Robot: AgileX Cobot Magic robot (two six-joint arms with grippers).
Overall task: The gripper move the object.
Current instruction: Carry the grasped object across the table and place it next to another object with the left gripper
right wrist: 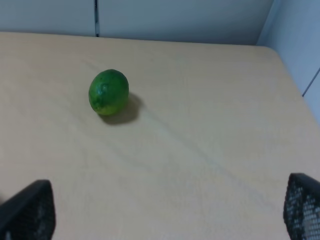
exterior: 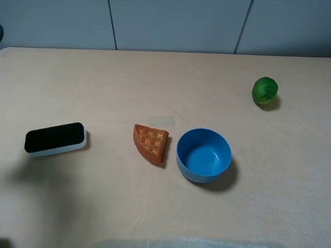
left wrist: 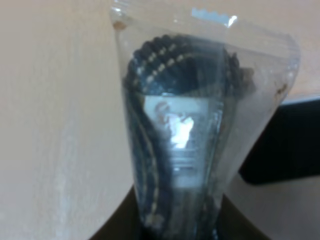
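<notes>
Left wrist view: the packet (left wrist: 185, 135) fills the frame, a clear crinkly plastic bag with dark contents flecked yellow and a pale label inside. Its lower end sits in the dark base of the left tool (left wrist: 175, 227), so the left tool looks clamped on the packet; the fingers themselves are hidden behind the bag. Surface (left wrist: 55, 125) lies behind it, with the black edge of the eraser (left wrist: 285, 145) off to one side.

Exterior high view, left to right: black-and-white eraser (exterior: 56, 139) near the left edge, orange waffle wedge (exterior: 150, 143) mid-surface, blue bowl (exterior: 203, 155) just beside the wedge and apart from it, green lime (exterior: 265, 91) far right toward the back. The packet doesn't show in this view, and only bits of the left tool show, at the left edge.

Right wrist view: right tool (right wrist: 170, 212) stands apart, with mesh-faced fingers (right wrist: 30, 212) at both frame edges and nothing between them. The lime (right wrist: 108, 92) rests on the surface ahead of it, well apart.
</notes>
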